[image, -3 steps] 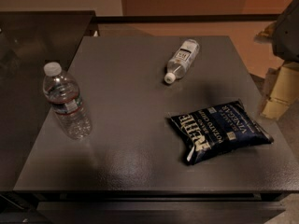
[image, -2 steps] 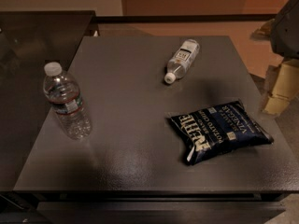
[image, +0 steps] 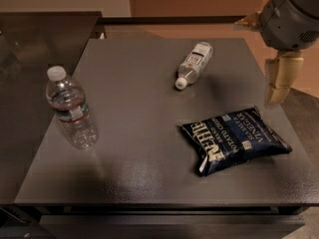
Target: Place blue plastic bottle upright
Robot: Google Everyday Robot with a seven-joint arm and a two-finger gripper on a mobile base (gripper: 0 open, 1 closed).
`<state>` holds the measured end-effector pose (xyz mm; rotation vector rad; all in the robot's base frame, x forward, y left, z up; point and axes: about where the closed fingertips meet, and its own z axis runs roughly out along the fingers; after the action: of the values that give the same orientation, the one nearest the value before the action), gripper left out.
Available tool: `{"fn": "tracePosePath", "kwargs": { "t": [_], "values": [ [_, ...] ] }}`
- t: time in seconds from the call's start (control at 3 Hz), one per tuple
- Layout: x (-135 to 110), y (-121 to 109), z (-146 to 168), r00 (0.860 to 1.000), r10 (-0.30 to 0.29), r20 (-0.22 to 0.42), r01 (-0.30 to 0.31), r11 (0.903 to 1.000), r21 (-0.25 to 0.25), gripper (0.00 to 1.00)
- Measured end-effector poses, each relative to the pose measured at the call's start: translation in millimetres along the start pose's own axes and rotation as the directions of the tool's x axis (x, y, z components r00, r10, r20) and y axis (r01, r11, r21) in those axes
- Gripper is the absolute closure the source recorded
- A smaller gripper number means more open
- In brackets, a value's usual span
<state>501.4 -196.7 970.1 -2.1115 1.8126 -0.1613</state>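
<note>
Small slim clear plastic bottle (image: 194,62) with a white cap and a white-and-bluish label lies on its side at the far middle of the dark grey tabletop (image: 139,133), cap pointing near-left.
The grey-and-beige end effector (image: 277,91) hangs over the right edge, apart from everything and gripping nothing; it is fully open. A dark blue chip bag (image: 234,139) lies flat just below it. A larger ribbed clear bottle (image: 70,108) stands upright at the left. Count: two bottles, one bag.
</note>
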Motion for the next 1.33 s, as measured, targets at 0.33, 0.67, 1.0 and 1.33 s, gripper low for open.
{"fn": "tracePosePath", "kwargs": {
  "t": [0.33, 0.67, 1.0, 1.33],
  "values": [
    [-8, -25, 21, 0.983, -0.182, 0.005, 0.182, 0.9829, 0.030, 0.00],
    [-15, -50, 44, 0.947, -0.320, 0.000, 0.320, 0.9462, 0.048, 0.00],
    [-16, -74, 72, 0.904, -0.426, -0.014, 0.427, 0.9038, 0.033, 0.00],
    [-13, -98, 99, 0.865, -0.501, -0.034, 0.501, 0.8655, -0.002, 0.00]
  ]
}}
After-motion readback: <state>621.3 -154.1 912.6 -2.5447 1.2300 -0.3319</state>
